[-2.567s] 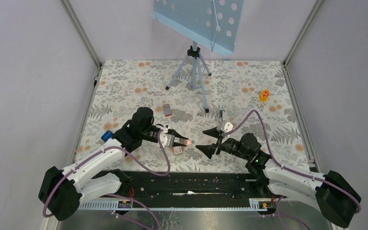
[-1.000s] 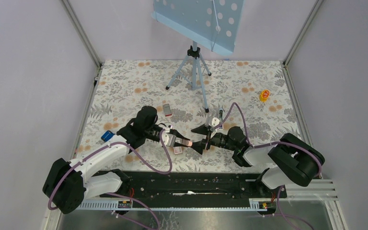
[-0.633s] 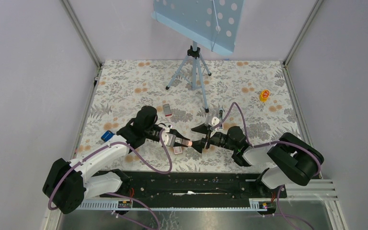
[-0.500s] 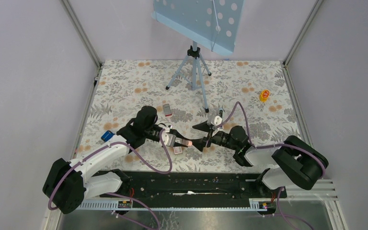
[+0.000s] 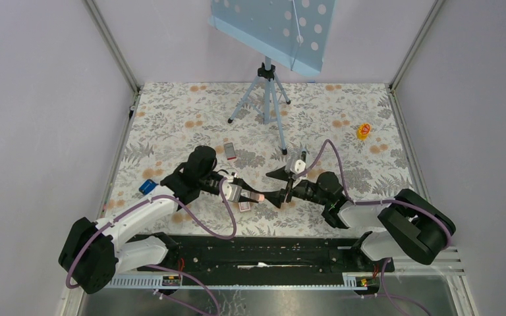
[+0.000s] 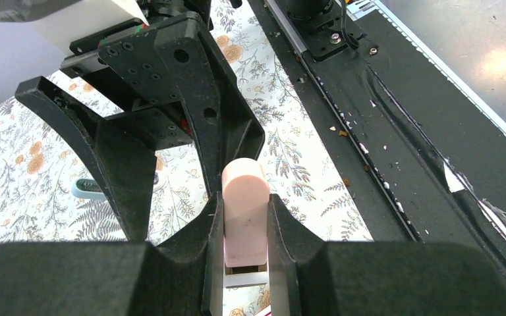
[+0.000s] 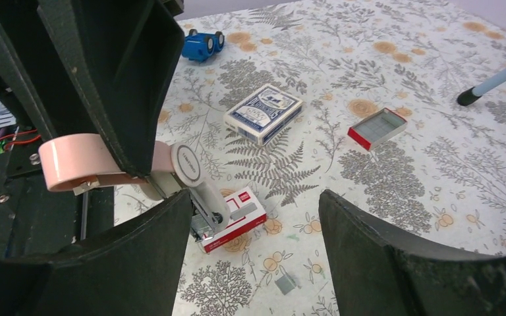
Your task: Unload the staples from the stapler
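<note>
My left gripper is shut on the pale pink stapler, whose rounded tip sticks out past the pads. In the right wrist view the pink top is level and the grey metal inner part hangs down from it, swung open. My right gripper stands open right at the stapler's tip, one finger just behind it; whether they touch I cannot tell. A small grey metal piece, seemingly a short strip of staples, lies on the cloth below.
A red-and-white box lies under the stapler, and an open one lies farther back. A blue card deck and a blue object lie to the left. A tripod stands at the back, a yellow-orange object far right.
The right arm has swung left and brought its open gripper up to the stapler's tip, then shifted only slightly. The left gripper has held still with the stapler.
</note>
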`<act>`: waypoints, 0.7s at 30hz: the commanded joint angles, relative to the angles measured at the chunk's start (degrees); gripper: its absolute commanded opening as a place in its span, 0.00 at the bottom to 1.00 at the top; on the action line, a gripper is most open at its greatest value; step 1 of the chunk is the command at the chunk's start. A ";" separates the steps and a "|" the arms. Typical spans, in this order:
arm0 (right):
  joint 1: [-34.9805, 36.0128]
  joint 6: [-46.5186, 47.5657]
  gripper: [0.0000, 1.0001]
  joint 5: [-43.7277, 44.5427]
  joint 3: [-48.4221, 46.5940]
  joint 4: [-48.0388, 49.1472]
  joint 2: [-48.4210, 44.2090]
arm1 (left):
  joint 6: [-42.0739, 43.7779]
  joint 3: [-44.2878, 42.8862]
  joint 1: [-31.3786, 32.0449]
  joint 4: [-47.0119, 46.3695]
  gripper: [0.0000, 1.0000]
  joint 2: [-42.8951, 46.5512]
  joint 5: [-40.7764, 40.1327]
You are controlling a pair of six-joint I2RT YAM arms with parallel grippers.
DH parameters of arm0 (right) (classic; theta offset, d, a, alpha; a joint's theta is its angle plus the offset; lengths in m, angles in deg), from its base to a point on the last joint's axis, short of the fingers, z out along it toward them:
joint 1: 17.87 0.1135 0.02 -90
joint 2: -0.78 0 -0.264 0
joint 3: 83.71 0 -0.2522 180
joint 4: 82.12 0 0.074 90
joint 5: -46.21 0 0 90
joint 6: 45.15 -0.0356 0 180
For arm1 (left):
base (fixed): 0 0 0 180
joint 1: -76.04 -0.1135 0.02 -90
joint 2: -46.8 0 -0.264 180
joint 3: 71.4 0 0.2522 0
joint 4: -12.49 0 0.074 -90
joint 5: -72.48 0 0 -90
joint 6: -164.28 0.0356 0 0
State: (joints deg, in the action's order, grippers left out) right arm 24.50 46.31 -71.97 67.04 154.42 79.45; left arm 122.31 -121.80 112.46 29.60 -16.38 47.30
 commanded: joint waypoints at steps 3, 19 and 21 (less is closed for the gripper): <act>-0.36 1.22 0.77 -3.42 -1.56 3.09 1.50 | 1.36 -0.80 -0.13 -1.63 0.00 -0.10 3.23; -0.36 0.29 0.76 -3.18 -5.03 3.57 7.05 | 0.78 -1.24 -0.14 -1.71 0.00 -0.71 3.64; -0.36 -0.18 0.76 -3.83 -5.33 4.35 7.62 | 0.80 -1.22 -0.13 -1.74 0.00 -0.80 3.63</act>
State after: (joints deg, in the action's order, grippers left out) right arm 24.48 46.26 -74.55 64.23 154.29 86.03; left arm 122.29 -121.80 112.40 29.54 -17.04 47.45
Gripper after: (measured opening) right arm 0.763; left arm 0.246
